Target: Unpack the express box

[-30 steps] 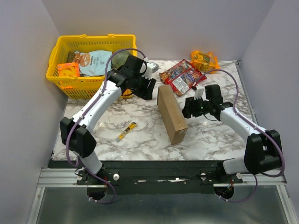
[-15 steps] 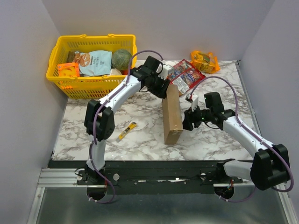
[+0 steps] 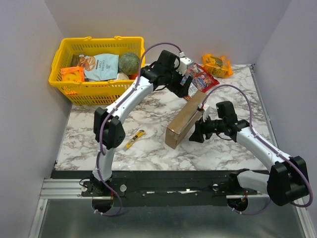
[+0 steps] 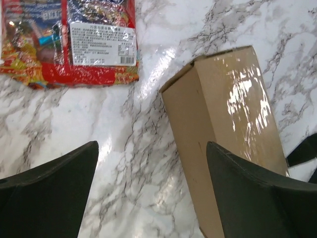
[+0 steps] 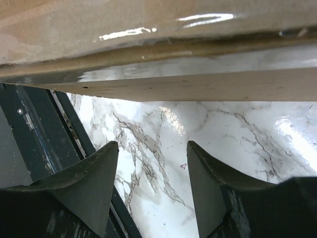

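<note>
You've hardly started unpacking: the box [image 3: 184,121] lies closed, askew on the middle of the table [image 3: 148,119], with your left gripper [image 4: 151,153] spread wide above its far end and your right gripper [image 5: 151,148] parted, empty, just beside it.

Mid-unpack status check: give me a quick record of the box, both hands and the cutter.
box: express box, looks closed, lying diagonally on the marble table
left hand: left hand open, above the box's far end, holding nothing
right hand: right hand open, beside the box's right side, nothing between its fingers
cutter: yellow utility knife on the table, left of the box, untouched
nearby: red snack packets beyond the box
</note>
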You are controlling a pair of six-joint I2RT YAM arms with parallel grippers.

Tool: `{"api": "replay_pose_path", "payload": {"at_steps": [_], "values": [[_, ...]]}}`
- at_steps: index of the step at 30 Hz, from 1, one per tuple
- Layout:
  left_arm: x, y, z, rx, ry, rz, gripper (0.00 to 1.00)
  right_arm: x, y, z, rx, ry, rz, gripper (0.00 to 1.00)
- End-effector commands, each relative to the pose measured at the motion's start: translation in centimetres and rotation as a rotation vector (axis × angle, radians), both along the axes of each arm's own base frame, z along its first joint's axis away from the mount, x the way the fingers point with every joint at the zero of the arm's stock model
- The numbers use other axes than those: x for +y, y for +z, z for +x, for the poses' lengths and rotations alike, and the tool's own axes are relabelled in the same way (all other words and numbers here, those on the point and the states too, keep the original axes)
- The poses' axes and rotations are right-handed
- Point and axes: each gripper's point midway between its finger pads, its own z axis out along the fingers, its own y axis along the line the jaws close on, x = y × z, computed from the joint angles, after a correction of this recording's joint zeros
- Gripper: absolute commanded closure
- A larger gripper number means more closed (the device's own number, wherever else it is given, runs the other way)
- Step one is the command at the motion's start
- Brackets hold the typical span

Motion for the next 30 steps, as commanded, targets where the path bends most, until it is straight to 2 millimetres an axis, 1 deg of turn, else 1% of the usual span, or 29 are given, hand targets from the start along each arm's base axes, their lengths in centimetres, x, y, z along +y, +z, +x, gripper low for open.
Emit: {"api": "replay_pose_path", "payload": {"at_steps": [1,3,4,5,6,9,10,12,13,15,16,19,21,25,30], "values": [[3.4,6.5,-3.9,-0.103,0.041,0.0,0.02,-0.3,1.0,0.8,-0.004,-0.071,0.049,0.34],[3.0,5.9,-5.3,-0.084,0.035,0.023,0.01,-1.0,0.7,1.5,0.007,-0.118,0.045,0.32],[2.9,5.1,-5.9,-0.06,0.035,0.037,0.01,-1.1,0.6,1.7,0.027,-0.137,0.051,0.32],[2.0,4.7,-6.8,-0.062,0.019,0.05,0.01,-1.4,0.5,1.9,0.042,-0.154,0.056,0.32],[1.9,4.5,-6.8,-0.077,0.033,0.069,0.01,-1.9,0.1,2.5,0.063,-0.187,0.055,0.32],[-0.1,3.5,-7.4,-0.076,0.009,0.085,0.01,-3.2,-0.9,3.7,0.129,-0.295,0.047,0.32],[-0.8,2.9,-7.3,-0.069,0.004,0.089,0.01,-3.5,-1.5,3.8,0.154,-0.317,0.04,0.32],[-1.5,2.4,-7.1,-0.066,0.01,0.094,0.01,-4.0,-1.8,4.4,0.158,-0.341,0.036,0.34],[-2.2,1.8,-6.7,-0.049,0.028,0.084,0.01,-3.9,-2.0,4.4,0.161,-0.341,0.038,0.34],[-2.8,1.5,-6.4,-0.04,0.037,0.078,0.01,-3.8,-2.1,4.5,0.156,-0.334,0.046,0.35],[-3.6,1.4,-6.1,-0.043,0.035,0.069,0.01,-3.7,-2.1,4.4,0.156,-0.331,0.05,0.35],[-5.0,1.0,-6.0,-0.029,0.027,0.055,0.01,-3.9,-2.2,4.5,0.155,-0.341,0.048,0.35],[-5.5,0.6,-6.0,-0.022,0.026,0.056,0.01,-3.9,-2.2,4.5,0.149,-0.343,0.047,0.35],[-6.2,-1.2,-6.1,0.021,0.025,0.068,0.01,-4.0,-2.3,4.4,0.156,-0.363,0.046,0.35],[-6.2,-2.6,-6.3,0.054,0.031,0.089,0.01,-4.1,-2.5,4.3,0.168,-0.379,0.044,0.34]]}}
